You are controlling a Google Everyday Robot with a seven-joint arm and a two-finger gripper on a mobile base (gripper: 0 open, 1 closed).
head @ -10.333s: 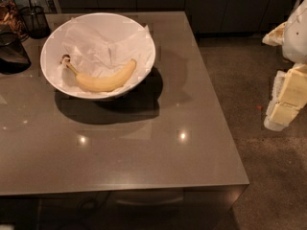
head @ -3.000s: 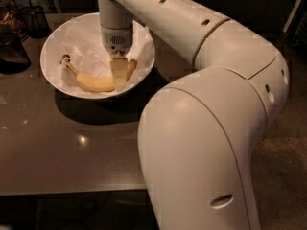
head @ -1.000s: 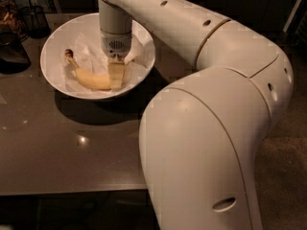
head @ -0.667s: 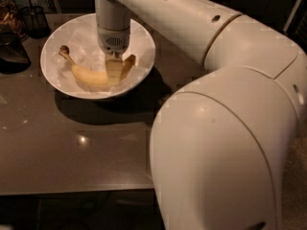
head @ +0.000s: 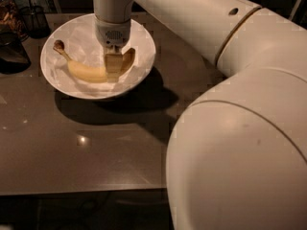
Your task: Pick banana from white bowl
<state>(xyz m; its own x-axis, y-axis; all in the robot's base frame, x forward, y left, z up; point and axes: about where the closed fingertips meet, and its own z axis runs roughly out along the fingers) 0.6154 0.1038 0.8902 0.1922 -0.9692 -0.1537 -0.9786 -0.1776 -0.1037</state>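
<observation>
We see a glossy white bowl (head: 139,75) lined with crumpled paper (head: 76,40), a smooth-skinned banana (head: 84,72), the gripper (head: 113,63) of smooth cream plastic upper left, a polished table (head: 96,157)

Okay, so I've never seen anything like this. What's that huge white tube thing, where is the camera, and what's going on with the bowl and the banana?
The big white shape is a robot arm, curving up from the near right of the picture and across to the bowl. There is only one picture, from a single camera looking down at a dark table; its mounting isn't known. At the arm's tip is the gripper, the robot's "hand", lowered into the white bowl and sitting over the right-hand part of the banana. The banana lies in the bowl, and whether it is actually held can't be told. A dark wire basket stands at the top left.
</observation>
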